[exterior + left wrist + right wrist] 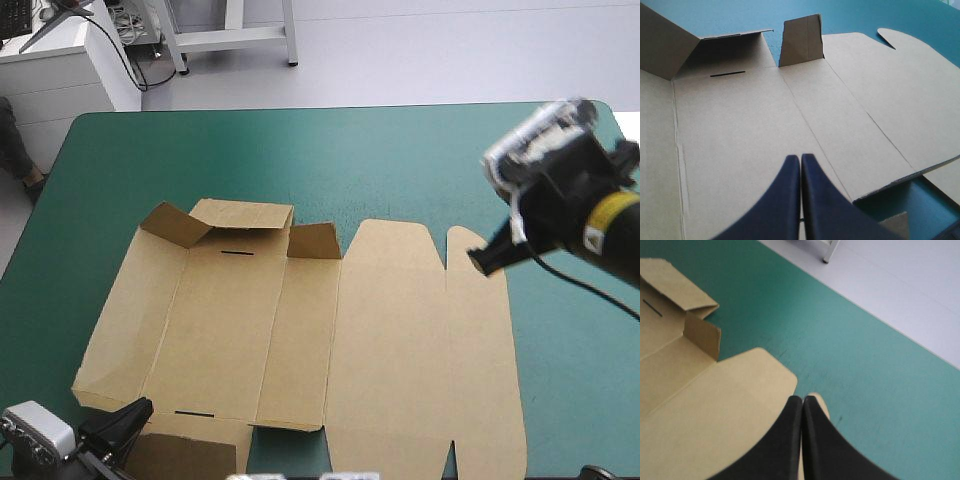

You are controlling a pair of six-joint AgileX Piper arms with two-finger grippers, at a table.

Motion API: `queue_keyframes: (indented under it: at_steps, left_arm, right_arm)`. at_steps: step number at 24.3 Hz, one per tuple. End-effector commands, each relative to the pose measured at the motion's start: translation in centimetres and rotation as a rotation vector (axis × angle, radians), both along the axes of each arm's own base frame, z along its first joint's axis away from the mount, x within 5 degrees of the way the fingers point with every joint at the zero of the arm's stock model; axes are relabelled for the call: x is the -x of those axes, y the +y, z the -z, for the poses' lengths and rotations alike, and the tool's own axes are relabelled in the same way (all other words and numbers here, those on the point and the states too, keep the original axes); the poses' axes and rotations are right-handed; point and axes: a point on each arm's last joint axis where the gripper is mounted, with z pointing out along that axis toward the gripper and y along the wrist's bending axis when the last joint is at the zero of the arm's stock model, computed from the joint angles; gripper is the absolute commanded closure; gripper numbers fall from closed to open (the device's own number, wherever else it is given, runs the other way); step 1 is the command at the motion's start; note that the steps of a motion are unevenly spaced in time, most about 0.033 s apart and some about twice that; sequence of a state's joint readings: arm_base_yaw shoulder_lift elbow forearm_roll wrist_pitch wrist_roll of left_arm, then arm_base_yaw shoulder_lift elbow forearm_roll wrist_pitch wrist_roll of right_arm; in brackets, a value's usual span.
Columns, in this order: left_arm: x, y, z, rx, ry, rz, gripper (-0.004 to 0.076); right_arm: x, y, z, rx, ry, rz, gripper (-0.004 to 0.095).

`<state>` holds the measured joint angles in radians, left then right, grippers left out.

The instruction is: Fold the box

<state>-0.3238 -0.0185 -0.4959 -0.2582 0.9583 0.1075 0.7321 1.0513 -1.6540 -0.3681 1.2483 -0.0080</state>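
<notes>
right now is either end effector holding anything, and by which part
Nothing is held. Both the left end effector and the right end effector are shut and empty over the box.

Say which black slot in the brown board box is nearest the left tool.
The near slot, beside the left tool; the far slot sits by the raised flaps.

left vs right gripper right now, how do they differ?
Left gripper sits over the box's near left part, aimed at its raised far flaps; right gripper is over its far right rounded tab. Left's tips are over board; right's sit at the board's edge, teal-green cover ahead. Shared: both jaws shut, holding nothing.
</notes>
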Motion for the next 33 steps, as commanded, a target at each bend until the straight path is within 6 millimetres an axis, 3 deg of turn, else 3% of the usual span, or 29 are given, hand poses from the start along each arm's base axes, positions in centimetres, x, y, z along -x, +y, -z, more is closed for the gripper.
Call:
queue_keyframes:
  at_steps: [1,2,5,7,12,14,17,20,33]
  left_arm:
    - [0.2,0.0,-1.3,0.066,-0.08,0.0,0.0732]
    - [0.2,0.0,-1.3,0.066,-0.08,0.0,0.0732]
    - [0.2,0.0,-1.4,0.065,-0.083,-0.002,0.0732]
    - [0.2,0.0,-1.3,0.064,-0.082,-0.002,0.0732]
    - [0.2,0.0,-1.3,0.033,-0.1,0.009,0.0726]
    - [0.2,0.0,-1.3,0.017,-0.111,0.016,0.0657]
    - [0.2,0.0,-1.4,-0.001,-0.123,0.023,0.0414]
    - [0.2,0.0,-1.5,0.005,-0.135,0.02,0.0275]
    - [0.0,-0.1,-1.6,0.068,-0.104,0.009,0.0251]
  right_arm:
    - [4.1,-4.0,4.3,-0.07,-0.001,0.057,0.0925]
    - [4.8,-4.5,5.4,-0.094,0.004,0.067,0.0925]
    - [7.7,-7.0,11.8,-0.198,0.041,0.115,0.0925]
    - [8.5,-7.7,14.4,-0.225,0.068,0.133,0.0925]
    - [9.5,-7.8,20.9,-0.269,0.122,0.102,0.0924]
    - [9.8,-7.2,22.6,-0.316,0.158,0.052,0.0923]
    - [9.8,-6.8,22.6,-0.337,0.136,0.003,0.0923]
    - [9.8,-6.8,22.6,-0.341,0.131,-0.002,0.0923]
    - [9.8,-6.7,22.6,-0.346,0.137,-0.005,0.0923]
